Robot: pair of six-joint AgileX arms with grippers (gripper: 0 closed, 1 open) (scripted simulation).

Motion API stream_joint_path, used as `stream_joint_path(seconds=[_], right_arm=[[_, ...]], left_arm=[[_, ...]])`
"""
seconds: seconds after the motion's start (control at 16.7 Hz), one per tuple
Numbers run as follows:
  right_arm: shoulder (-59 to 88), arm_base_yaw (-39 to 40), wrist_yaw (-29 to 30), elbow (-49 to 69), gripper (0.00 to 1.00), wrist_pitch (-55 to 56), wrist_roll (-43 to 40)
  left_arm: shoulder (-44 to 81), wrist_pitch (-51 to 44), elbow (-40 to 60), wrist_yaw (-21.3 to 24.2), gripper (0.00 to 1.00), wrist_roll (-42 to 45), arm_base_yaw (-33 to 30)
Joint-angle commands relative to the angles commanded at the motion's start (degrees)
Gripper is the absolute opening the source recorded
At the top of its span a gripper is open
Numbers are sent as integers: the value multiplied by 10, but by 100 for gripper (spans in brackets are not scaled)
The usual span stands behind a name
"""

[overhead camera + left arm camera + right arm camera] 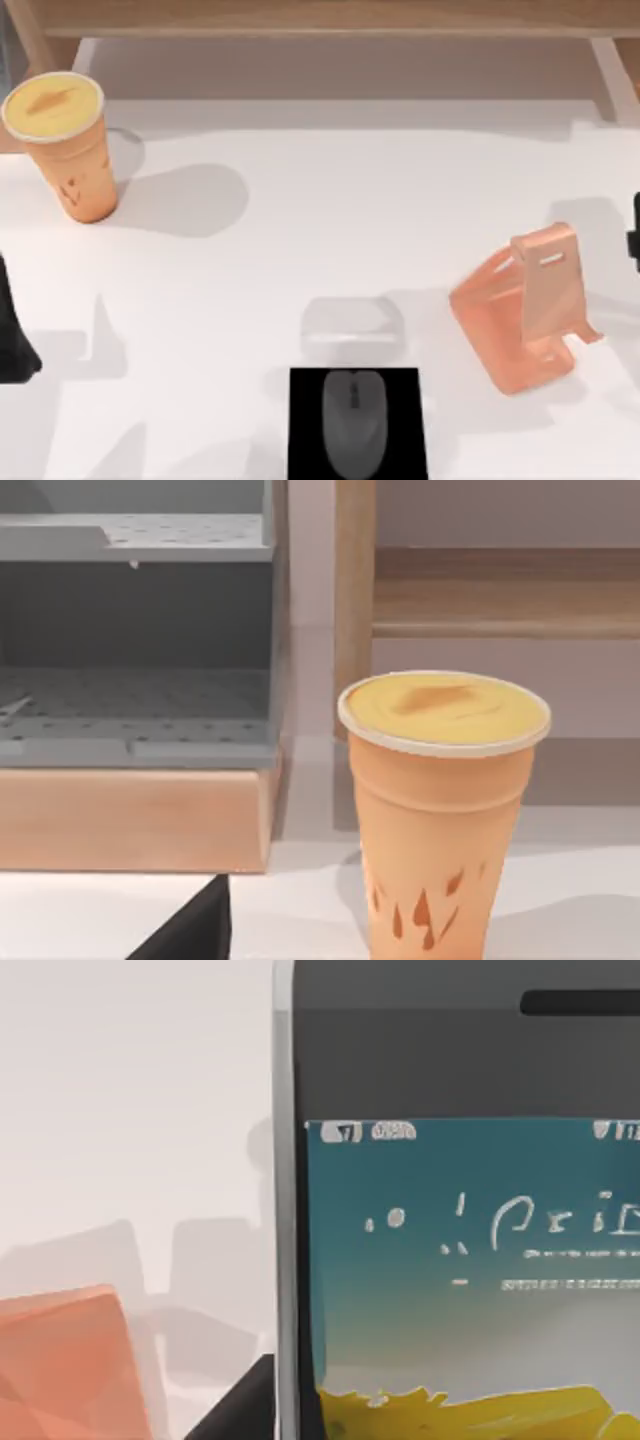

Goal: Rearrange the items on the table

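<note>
Two arms sit at the table's edges in the top view: my left arm is a dark shape at the left edge, near side, and my right arm a dark sliver at the right edge, level with the phone stand. Whether either pincer is open or closed I cannot tell. The right wrist view has the smartphone very close to the camera, its silver edge upright and its screen teal above yellow, with a corner of the salmon stand beside it; the screen's white writing is too blurred to read. The orange cup with its yellow lid stands upright at the far left, ahead of the left wrist camera, with darker orange marks low on its side. The grey mouse lies on the black pad at the near edge, middle.
</note>
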Motion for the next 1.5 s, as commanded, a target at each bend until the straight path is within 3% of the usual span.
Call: stream_joint_path(seconds=[0.24, 0.48, 0.9, 1.5], right_arm=[[-165, 158, 31, -108, 0, 81, 24], [-242, 234, 45, -175, 0, 127, 37], [-248, 240, 40, -173, 0, 136, 32], [-156, 223, -13, -154, 0, 283, -25]], left_arm=[[0, 0, 0, 0, 100, 0, 0], [0, 0, 0, 0, 100, 0, 0], [0, 0, 0, 0, 100, 0, 0], [0, 0, 0, 0, 100, 0, 0]])
